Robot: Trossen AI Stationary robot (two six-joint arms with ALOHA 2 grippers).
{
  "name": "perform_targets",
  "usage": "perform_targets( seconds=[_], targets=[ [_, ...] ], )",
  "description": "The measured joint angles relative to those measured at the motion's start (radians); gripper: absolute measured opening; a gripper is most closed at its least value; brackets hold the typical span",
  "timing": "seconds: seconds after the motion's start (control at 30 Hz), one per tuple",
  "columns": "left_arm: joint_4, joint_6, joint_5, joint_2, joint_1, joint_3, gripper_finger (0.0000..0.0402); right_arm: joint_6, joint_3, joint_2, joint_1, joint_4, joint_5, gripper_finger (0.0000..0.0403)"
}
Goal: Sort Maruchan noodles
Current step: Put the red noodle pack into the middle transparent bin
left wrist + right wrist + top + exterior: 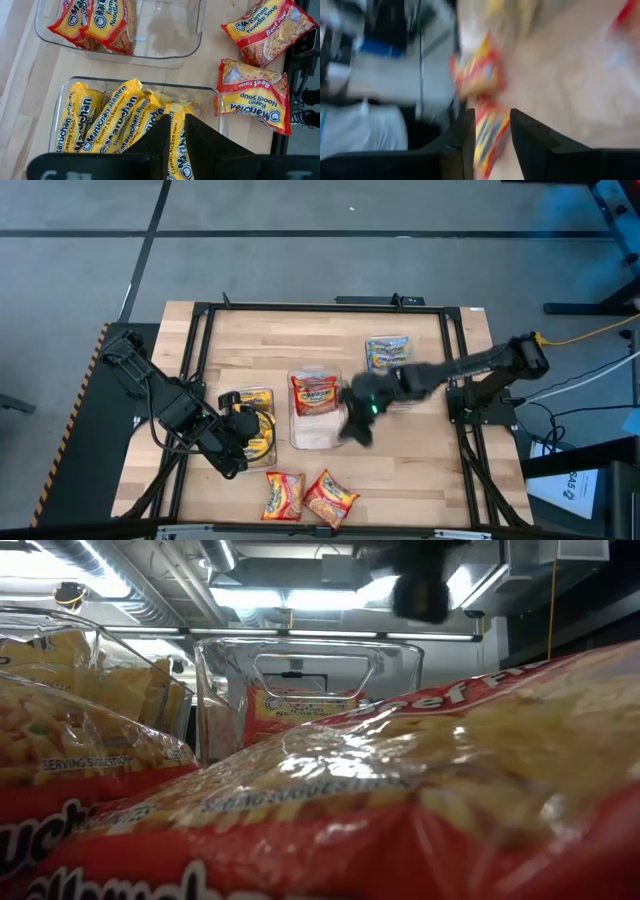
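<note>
The left gripper [243, 442] sits over the clear plastic rectangular tray [218, 107] near the left edge of the light wooden table [420, 465]; its dark fingers [205, 145] are slightly parted and empty, above the yellow creamy-chicken noodle packets [107, 127] in that tray. A second clear plastic tray [314, 438] at the table's centre holds red-orange beef packets [314, 395] at its far end. Two loose red-orange beef packets [283, 495] [329, 498] lie side by side near the front edge of the table. A blue-edged packet [386, 352] rests toward the far right, just beside the right arm. The right gripper [358, 422] hangs at the right wall of the central tray; its fingers [532, 142] stand slightly parted, and the blurred wrist view appears to show nothing held between them.
</note>
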Motion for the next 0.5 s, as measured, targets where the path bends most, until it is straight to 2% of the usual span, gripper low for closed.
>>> perform_targets(
  seconds=[0.07, 0.13, 0.27, 0.3, 0.4, 0.5],
  targets=[
    [0.0, 0.0, 0.0, 0.0, 0.0, 0.0, 0.005, 0.035, 0.0, 0.001, 0.071, -0.056, -0.009, 0.0116],
    [0.0, 0.0, 0.0, 0.0, 0.0, 0.0, 0.005, 0.085, 0.0, 0.001, 0.145, -0.11, 0.056, 0.0113],
    [0.0, 0.0, 0.0, 0.0, 0.0, 0.0, 0.005, 0.255, -0.001, 0.031, 0.285, -0.151, 0.355, 0.0111],
    [0.0, -0.001, 0.0, 0.0, 0.0, 0.0, 0.005, 0.307, -0.004, 0.046, 0.315, -0.149, 0.402, 0.0111],
    [0.003, -0.001, -0.002, 0.0, 0.0, 0.0, 0.005, 0.428, -0.004, 0.112, 0.385, -0.118, 0.471, 0.0111],
    [0.004, -0.001, -0.003, 0.0, 0.0, 0.0, 0.005, 0.535, -0.006, 0.195, 0.442, -0.098, 0.488, 0.0111]
  ],
)
